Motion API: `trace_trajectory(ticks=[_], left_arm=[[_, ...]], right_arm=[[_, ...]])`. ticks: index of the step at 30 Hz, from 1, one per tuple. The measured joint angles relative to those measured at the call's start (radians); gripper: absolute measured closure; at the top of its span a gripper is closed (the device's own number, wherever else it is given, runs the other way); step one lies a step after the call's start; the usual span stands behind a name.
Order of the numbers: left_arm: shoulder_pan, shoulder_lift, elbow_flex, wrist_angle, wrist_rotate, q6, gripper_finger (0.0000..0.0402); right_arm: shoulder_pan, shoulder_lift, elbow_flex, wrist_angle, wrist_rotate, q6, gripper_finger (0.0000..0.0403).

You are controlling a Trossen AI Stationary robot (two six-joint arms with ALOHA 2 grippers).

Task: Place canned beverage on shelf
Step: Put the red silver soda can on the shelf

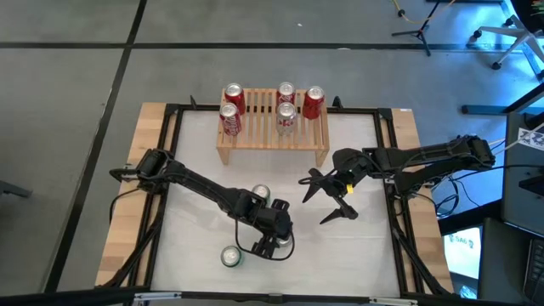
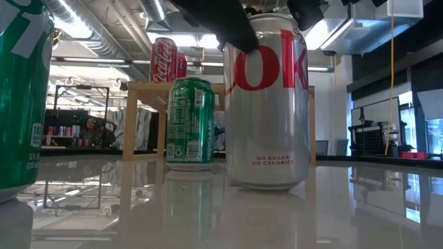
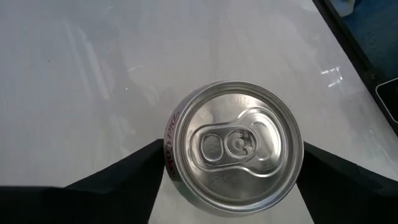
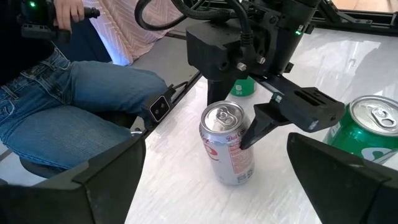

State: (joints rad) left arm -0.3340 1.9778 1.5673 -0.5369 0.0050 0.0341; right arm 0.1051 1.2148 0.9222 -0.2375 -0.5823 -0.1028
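Note:
A silver cola can (image 3: 233, 146) stands upright on the white table, near its front edge. My left gripper (image 1: 274, 246) is shut on the can and covers most of it in the high view. The can also shows in the right wrist view (image 4: 227, 146) and in the low view (image 2: 266, 104). My right gripper (image 1: 327, 202) hovers open right of centre, above the table, with nothing between its fingers. The light-wood slatted shelf (image 1: 259, 127) stands at the far edge with several cans on top. My left gripper pinches the silver can between its two fingers, on opposite sides of its wall just below the rim (image 3: 166, 149). The fingers (image 4: 264, 124) come slanting down from the table's far left. The can stays upright with its base (image 2: 266, 183) on the table.
One green can (image 1: 231, 256) stands just left of the held can, another (image 1: 261, 194) a little behind it. A person in jeans (image 4: 74, 93) sits beyond the table's edge. Black frame rails (image 1: 166, 161) run along the table's sides. Bare table lies between the cans and the shelf.

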Motion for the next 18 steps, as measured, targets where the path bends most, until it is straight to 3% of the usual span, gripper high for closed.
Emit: trace_trajectory(ticks=[5,18], left_arm=[[0.0,-0.004,0.002,0.005,-0.002,-0.001,0.0056],[0.0,-0.004,0.081,-0.017,-0.015,-0.001,0.0051]], right_arm=[[0.0,0.0,0.0,0.0,0.0,0.0,0.0017],[0.0,-0.049,0.0,0.001,0.0,0.025,0.0017]])
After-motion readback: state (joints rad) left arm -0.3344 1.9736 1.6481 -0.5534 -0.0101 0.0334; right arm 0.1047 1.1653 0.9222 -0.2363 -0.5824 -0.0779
